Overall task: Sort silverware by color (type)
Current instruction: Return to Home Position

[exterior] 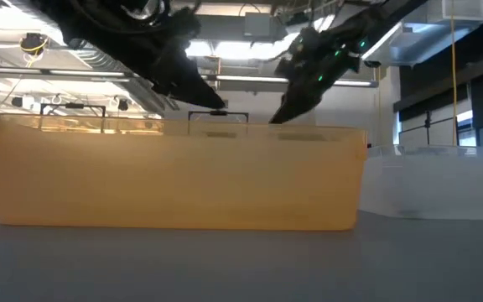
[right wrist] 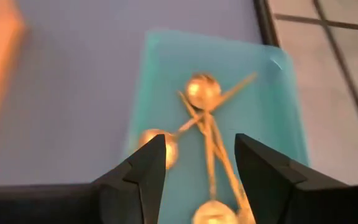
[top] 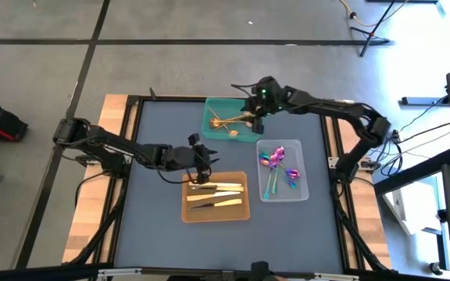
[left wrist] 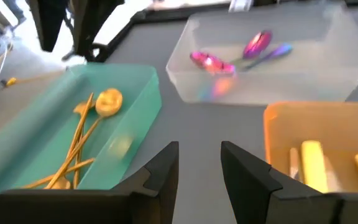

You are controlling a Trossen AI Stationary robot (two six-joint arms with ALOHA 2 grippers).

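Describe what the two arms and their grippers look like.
The left arm and the right arm are both black, slim and jointed. The right one carries a small green light near its wrist. The left gripper and right gripper each have two dark, wedge-shaped fingers. No markings can be made out.

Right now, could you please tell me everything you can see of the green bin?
The green bin is a shallow, rectangular tray of see-through teal plastic with rounded corners, sitting flat by the grey table's upper edge in the high view. Several gold spoons lie crossed inside it. It stands apart from the clear bin and the orange bin. The right gripper hangs above it, jaws open.
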